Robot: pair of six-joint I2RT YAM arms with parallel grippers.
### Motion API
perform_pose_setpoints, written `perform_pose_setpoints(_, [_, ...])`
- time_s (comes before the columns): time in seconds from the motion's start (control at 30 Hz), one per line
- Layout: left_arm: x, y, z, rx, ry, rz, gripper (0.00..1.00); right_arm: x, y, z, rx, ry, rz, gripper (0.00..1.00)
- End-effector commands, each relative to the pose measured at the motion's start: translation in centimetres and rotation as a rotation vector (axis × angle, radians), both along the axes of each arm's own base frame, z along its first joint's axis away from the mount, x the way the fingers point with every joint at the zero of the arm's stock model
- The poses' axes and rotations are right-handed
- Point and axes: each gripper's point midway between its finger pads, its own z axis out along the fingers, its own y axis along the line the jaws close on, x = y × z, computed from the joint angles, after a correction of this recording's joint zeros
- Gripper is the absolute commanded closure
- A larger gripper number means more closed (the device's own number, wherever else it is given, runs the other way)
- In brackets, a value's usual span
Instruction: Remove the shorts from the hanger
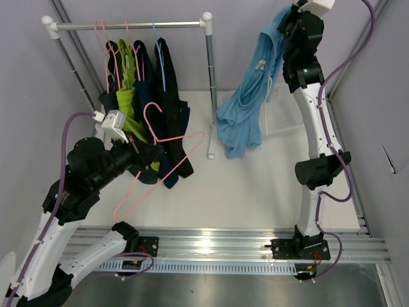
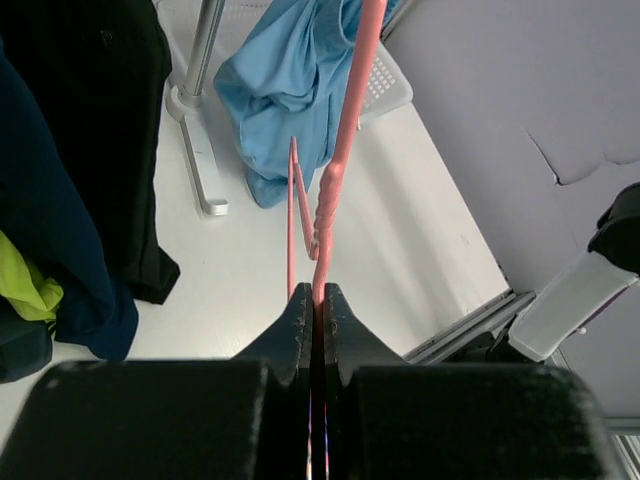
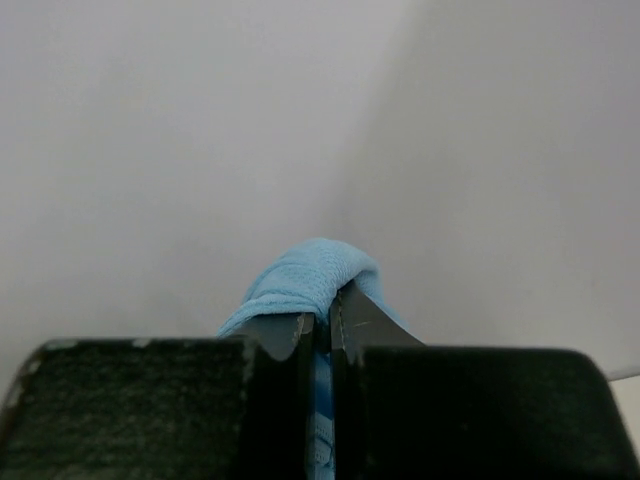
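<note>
The left gripper [image 2: 316,295] was clamped on one bare pink hanger [image 2: 345,130] in front of the rack [image 1: 128,26]; the right gripper [image 3: 318,318] pinched one pair of light blue shorts [image 1: 246,109], held high to the right of the rack. The step called for lowering that pair clear of the rack's post, with the hanger held apart. Apparently four other shorts [image 1: 137,96] hung overlapped on the rack.

Beyond the open table [image 1: 255,192], rack post [image 1: 209,96] and light blue shorts [image 1: 246,115] block passage.
</note>
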Motion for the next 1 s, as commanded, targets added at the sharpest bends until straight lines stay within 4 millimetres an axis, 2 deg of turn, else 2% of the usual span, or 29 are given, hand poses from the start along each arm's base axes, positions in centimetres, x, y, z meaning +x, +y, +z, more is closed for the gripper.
perform_pose_setpoints(0.0, [0.5,-0.1,0.9,0.001,-0.061,-0.003,1.0,-0.6,-3.5,6.1,0.097,-0.261,-0.042,1.0])
perform_pose_setpoints(0.07, [1.0,0.0,1.0,0.011,-0.064,0.014,1.0,1.6,-4.3,3.0,0.093,-0.19,-0.088,1.0])
perform_pose_setpoints(0.1, [1.2,0.0,1.1,0.02,-0.068,0.016,1.0,3.1,-4.4,0.0,0.087,-0.12,-0.101,1.0])
perform_pose_setpoints(0.13, [1.6,0.0,1.1,0.027,-0.069,0.026,1.0,3.7,-4.5,-1.7,0.082,-0.09,-0.116,1.0])
perform_pose_setpoints(0.17, [2.1,0.1,1.3,0.035,-0.075,0.044,1.0,3.1,-5.1,-2.2,0.084,-0.081,-0.14,1.0])
perform_pose_setpoints(0.2, [2.3,0.1,1.5,0.04,-0.082,0.047,1.0,4.6,-4.9,-7.5,0.068,0.001,-0.155,1.0])
perform_pose_setpoints(0.27, [3.2,-0.4,1.6,0.051,-0.078,0.048,1.0,4.2,-5.3,-11.3,0.067,0.048,-0.177,1.0])
perform_pose_setpoints(0.3, [3.5,-0.5,1.7,0.053,-0.078,0.048,1.0,3.4,-5.6,-12.1,0.073,0.061,-0.184,1.0])
perform_pose_setpoints(0.33, [4.1,-0.3,1.7,0.061,-0.081,0.077,1.0,3.5,-5.4,-16.8,0.079,0.149,-0.185,1.0])
perform_pose_setpoints(0.37, [4.8,-0.5,2.2,0.061,-0.09,0.086,1.0,3.4,-4.9,-18.8,0.069,0.195,-0.153,0.91])
perform_pose_setpoints(0.4, [5.5,-0.3,2.3,0.073,-0.096,0.113,1.0,3.0,-4.6,-19.9,0.065,0.229,-0.134,0.72])
perform_pose_setpoints(0.43, [5.9,-0.2,3.3,0.068,-0.115,0.128,1.0,2.6,-4.3,-22.5,0.081,0.31,-0.124,0.33])
perform_pose_setpoints(0.47, [6.5,-0.2,3.8,0.072,-0.127,0.141,1.0,2.1,-3.8,-24.9,0.075,0.372,-0.108,0.23])
perform_pose_setpoints(0.5, [7.7,-0.5,3.3,0.099,-0.118,0.153,1.0,1.6,-3.4,-26.1,0.071,0.402,-0.105,0.16])
perform_pose_setpoints(0.53, [8.3,-0.5,4.2,0.1,-0.134,0.174,1.0,0.7,-3.2,-25.9,0.062,0.404,-0.102,0.01])
perform_pose_setpoints(0.57, [8.9,-0.5,5.6,0.094,-0.159,0.187,1.0,-0.5,-2.4,-27.8,0.036,0.443,-0.111,0.01])
perform_pose_setpoints(0.6, [10.2,-0.9,6.0,0.112,-0.164,0.199,1.0,-1.3,-2.1,-28.0,0.02,0.449,-0.114,0.01])
perform_pose_setpoints(0.63, [10.9,-1.1,6.2,0.122,-0.166,0.206,1.0,-2.7,-2.0,-26.5,0.018,0.423,-0.116,0.01])
perform_pose_setpoints(0.67, [11.7,-1.0,6.6,0.134,-0.174,0.234,1.0,-4.1,-2.1,-27.9,0.003,0.455,-0.142,0.01])
perform_pose_setpoints(0.7, [12.0,-0.8,9.2,0.117,-0.223,0.251,1.0,-5.2,-1.1,-27.8,0.0,0.454,-0.12,0.0])
perform_pose_setpoints(0.73, [13.6,-1.4,8.5,0.143,-0.205,0.26,1.0,-6.8,-1.3,-25.9,0.017,0.421,-0.109,0.01])
perform_pose_setpoints(0.77, [14.4,-1.4,8.8,0.151,-0.213,0.284,1.0,-8.4,-0.5,-27.5,0.013,0.45,-0.094,0.0])
perform_pose_setpoints(0.8, [14.9,-1.5,10.1,0.147,-0.238,0.293,1.0,-9.5,-0.2,-27.4,0.013,0.448,-0.079,0.01])
perform_pose_setpoints(0.83, [16.4,-2.3,10.2,0.159,-0.236,0.292,1.0,-10.7,-0.1,-27.5,0.014,0.45,-0.075,0.0])
perform_pose_setpoints(0.87, [16.9,-2.4,11.6,0.148,-0.259,0.307,1.0,-12.4,-0.3,-25.9,0.036,0.416,-0.066,0.01])
perform_pose_setpoints(0.9, [17.5,-2.5,12.9,0.143,-0.279,0.311,1.0,-14.0,0.2,-27.8,0.036,0.455,-0.046,0.0])
perform_pose_setpoints(0.93, [18.3,-2.9,12.6,0.162,-0.271,0.312,1.0,-15.0,0.5,-28.0,0.047,0.456,-0.024,0.01])
perform_pose_setpoints(0.97, [20.0,-3.6,12.6,0.172,-0.27,0.323,1.0,-16.4,0.5,-26.8,0.075,0.426,0.0,0.0])
